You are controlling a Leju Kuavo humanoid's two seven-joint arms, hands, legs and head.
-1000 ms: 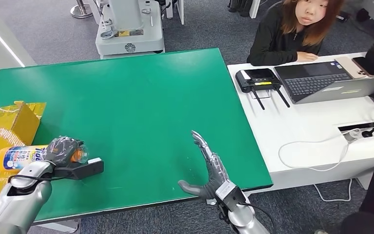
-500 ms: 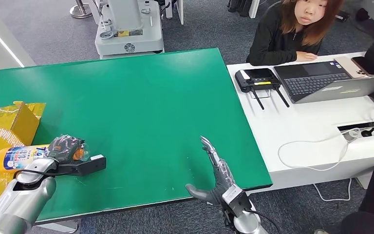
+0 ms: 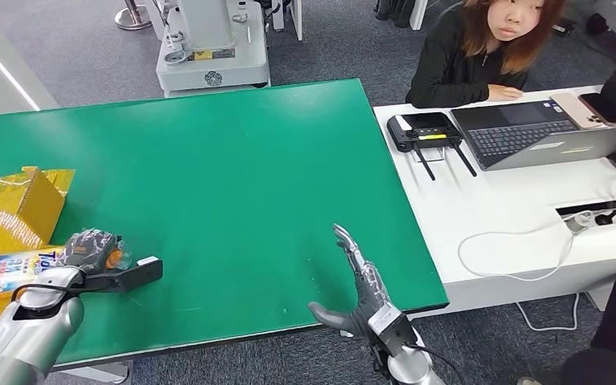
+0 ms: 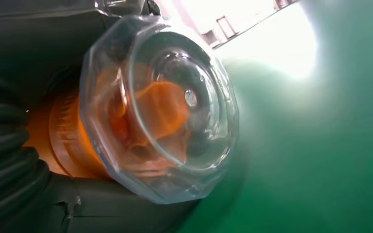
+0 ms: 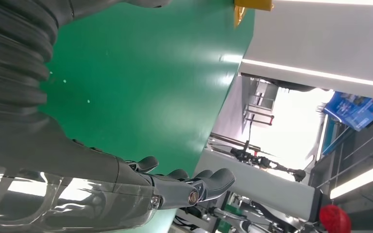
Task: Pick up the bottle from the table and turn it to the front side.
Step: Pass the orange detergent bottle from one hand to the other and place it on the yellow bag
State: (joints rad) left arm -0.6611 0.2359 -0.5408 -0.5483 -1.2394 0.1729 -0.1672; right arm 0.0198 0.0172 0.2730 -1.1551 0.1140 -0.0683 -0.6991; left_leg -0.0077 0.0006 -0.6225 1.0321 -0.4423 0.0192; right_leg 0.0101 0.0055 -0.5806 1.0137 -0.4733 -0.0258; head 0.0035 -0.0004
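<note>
Silver left hand (image 3: 88,250) grips the bottle (image 3: 16,269) near its clear cap, at the green table (image 3: 233,176)'s near-left corner, beside the yellow box (image 3: 16,200). Risk: grip sits at the neck, so the long body may swing or slip when turned. Right hand (image 3: 358,289) hangs flat and empty at the table's near edge. Versus 0.5 s ago, bottle and left hand have drawn back leftward.

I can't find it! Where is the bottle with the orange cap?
In the head view, the yellow plastic bottle lies on its side at the green table's near left corner, gripped by the left hand, beside the yellow box.
</note>
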